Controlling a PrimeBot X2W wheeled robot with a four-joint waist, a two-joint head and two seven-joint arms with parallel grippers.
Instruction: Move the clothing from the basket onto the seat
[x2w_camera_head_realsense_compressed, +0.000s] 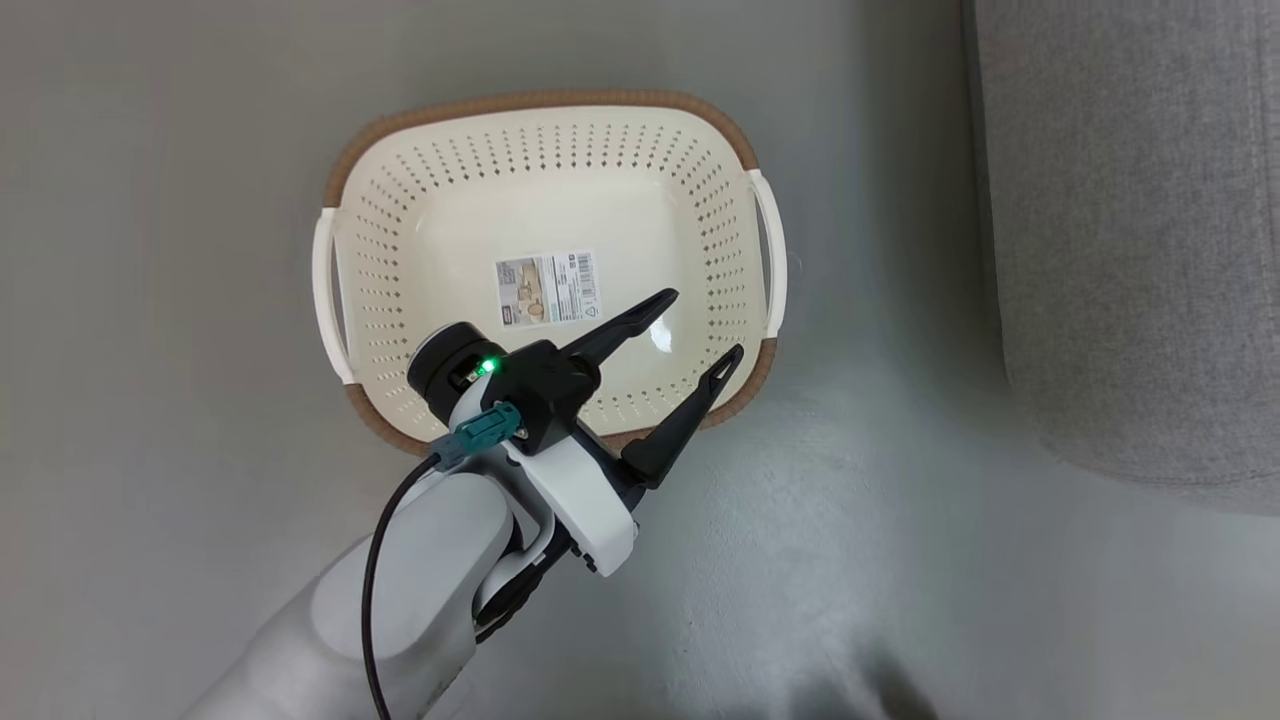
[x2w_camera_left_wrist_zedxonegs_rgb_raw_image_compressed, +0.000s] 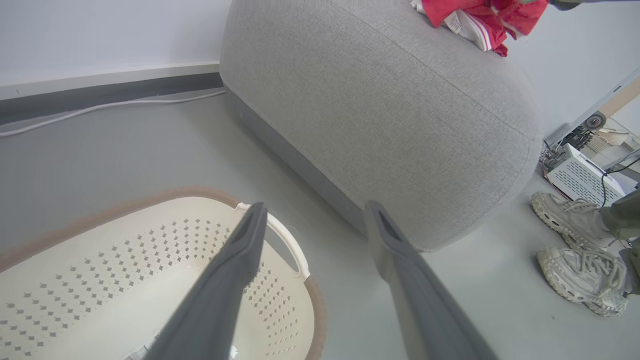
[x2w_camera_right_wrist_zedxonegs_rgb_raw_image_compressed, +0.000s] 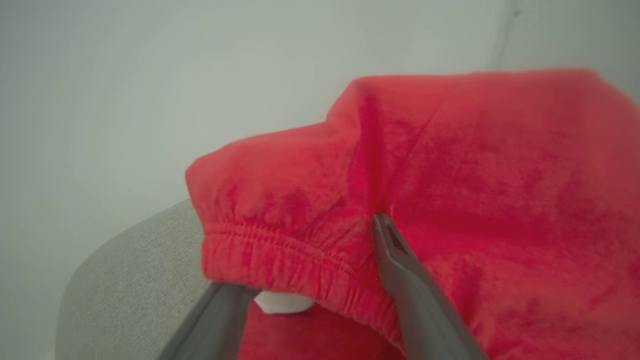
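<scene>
The basket (x2w_camera_head_realsense_compressed: 540, 105) sits on the floor just under the left tool (x2w_camera_head_realsense_compressed: 703, 323). Its fingers stand wide apart with nothing between them, probably because there is nothing left to lift out. Beyond its fingertips rises the grey seat (x2w_camera_left_wrist_zedxonegs_rgb_raw_image_compressed: 390, 115). The clothing (x2w_camera_right_wrist_zedxonegs_rgb_raw_image_compressed: 450, 165) lies heaped there, right against the right tool (x2w_camera_right_wrist_zedxonegs_rgb_raw_image_compressed: 300, 255). Its fingers are spread too, one tucked under the gathered hem and the cloth loose across them, which I'd read as a drop-off, not a grip.
</scene>
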